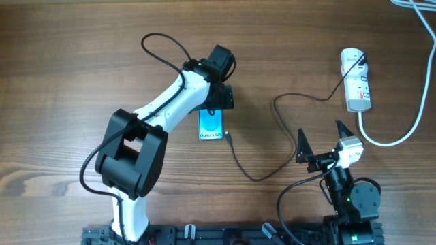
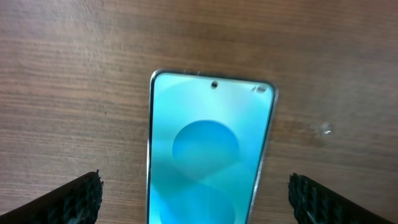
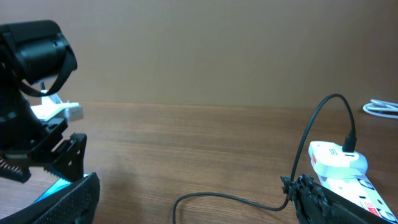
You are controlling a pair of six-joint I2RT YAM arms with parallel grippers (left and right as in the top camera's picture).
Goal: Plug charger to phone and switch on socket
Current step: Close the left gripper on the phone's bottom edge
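Note:
The phone lies flat mid-table, screen lit cyan, with its "Galaxy S25" text at the near end. My left gripper hangs over its far end. In the left wrist view the fingers are open, one on each side of the phone, and do not touch it. The charger's thin black cable runs from its white plug in the socket, loops across the table, and its tip lies beside the phone's near right corner. My right gripper is open and empty, with the cable beyond it.
The socket's thick white lead curves along the right edge of the table. The left arm crosses the table's left centre. In the right wrist view the socket is at the right and the left arm's wrist at the left.

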